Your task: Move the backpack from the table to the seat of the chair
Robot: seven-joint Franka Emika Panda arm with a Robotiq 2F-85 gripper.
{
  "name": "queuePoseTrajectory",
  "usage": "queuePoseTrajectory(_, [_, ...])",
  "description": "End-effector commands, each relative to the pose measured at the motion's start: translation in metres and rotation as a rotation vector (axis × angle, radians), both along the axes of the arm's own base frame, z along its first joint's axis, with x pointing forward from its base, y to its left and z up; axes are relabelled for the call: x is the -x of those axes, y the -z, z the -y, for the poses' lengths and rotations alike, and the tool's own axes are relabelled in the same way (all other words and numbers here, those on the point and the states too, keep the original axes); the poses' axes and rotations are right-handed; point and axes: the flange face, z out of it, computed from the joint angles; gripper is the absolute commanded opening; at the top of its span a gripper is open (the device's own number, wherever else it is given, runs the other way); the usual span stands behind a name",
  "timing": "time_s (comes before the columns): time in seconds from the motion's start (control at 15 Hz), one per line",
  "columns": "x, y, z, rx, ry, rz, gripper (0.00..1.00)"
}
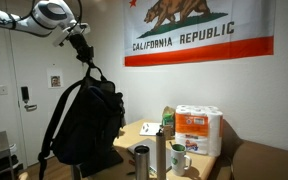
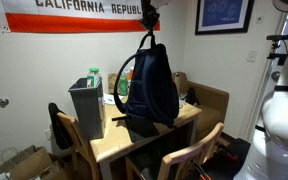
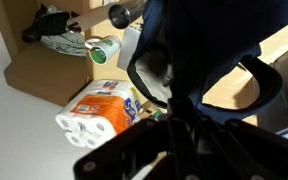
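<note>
Backpack (image 2: 149,90): hangs upright by top loop, base at table (image 2: 109,145) lvl, contact unclear.
Gripper (image 1: 83,52): clamped on loop so bag hangs straight.
Chair (image 2: 196,152): beside table, bag not on it yet.

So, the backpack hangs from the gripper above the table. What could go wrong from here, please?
1. The backpack hangs only by its top handle from the gripper, so it may swing or slip out.
2. Its bottom is low over the table, and the gray bin stands close beside it. A sideways move could knock the bin over.
3. The loose straps could catch on the back of the chair.
</note>
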Motion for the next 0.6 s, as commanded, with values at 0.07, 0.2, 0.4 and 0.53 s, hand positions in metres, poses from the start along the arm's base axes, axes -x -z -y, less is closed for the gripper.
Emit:
queuePoseTrajectory(0.07, [0.068,-0.031,0.012,0.067,-0.185,0.005,0.02])
queuePoseTrajectory(0.2, [0.081,-0.029,0.021,0.107,-0.272,-0.013,0.02])
queuePoseTrajectory(0.4, [0.091,-0.016,0.036,0.155,-0.367,-0.044,0.02])
queuePoseTrajectory(0.53, [0.099,-0.002,0.044,0.151,-0.419,-0.075,0.02])
